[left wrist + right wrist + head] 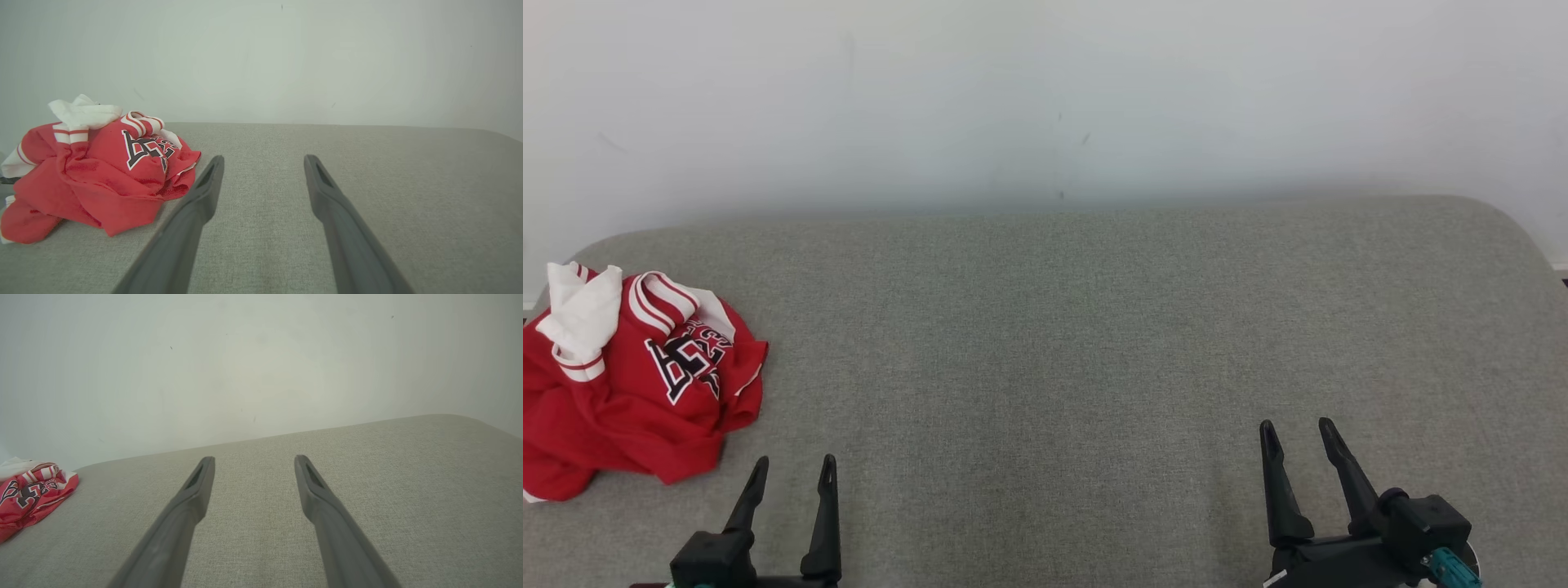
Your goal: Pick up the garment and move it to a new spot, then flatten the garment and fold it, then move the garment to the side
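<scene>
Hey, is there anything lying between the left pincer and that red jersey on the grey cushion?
Nothing visible stands in the way. The left pincer is open and empty, and the crumpled jersey lies just ahead and to its left. Between them is bare cushion.

Before me: wide grey surface (1045,327), covered in woven fabric, far corners rounded, running almost full width of my head view. Behind it, meeting far edge: plain off-white wall (1045,82), with a few small dark marks (1060,194) near centre. Light soft, even; faint shading along wall base.
</scene>
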Tool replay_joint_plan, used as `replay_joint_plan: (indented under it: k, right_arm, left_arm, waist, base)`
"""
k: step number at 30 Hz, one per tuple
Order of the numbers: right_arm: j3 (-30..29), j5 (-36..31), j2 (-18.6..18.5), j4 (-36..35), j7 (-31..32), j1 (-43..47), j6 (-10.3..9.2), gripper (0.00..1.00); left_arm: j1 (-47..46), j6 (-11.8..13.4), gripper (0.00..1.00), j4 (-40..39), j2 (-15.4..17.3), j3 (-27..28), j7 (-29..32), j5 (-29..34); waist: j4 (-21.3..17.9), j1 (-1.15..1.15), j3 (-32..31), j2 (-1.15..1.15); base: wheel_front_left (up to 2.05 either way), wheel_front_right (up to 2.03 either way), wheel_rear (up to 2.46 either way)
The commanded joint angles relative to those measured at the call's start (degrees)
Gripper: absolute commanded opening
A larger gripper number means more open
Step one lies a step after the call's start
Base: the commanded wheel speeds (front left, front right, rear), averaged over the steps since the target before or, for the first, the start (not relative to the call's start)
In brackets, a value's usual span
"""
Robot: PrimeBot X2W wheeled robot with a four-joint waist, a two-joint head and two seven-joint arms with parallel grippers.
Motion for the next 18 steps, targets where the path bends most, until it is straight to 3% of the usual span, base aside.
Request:
replay_joint_plan:
  k: [1,18]
  right_arm:
    - [0.2,-0.8,0.1,0.1,-0.4,0.1,0.20,1.00]
    - [-0.3,-0.3,0.1,-0.1,1.7,0.1,0.21,1.00]
  left_arm:
    - [0.6,0.3,1.00,-0.2,0.5,0.0,0.1,1.0]
    - [2.6,1.4,1.00,-4.4,0.8,0.0,4.3,-1.1]
  waist:
    - [0.0,0.00,0.0,0.00]
    - [0.0,0.00,-0.2,0.00]
  base:
    - [0.00,0.00,0.00]
    - [0.00,0.00,0.00]
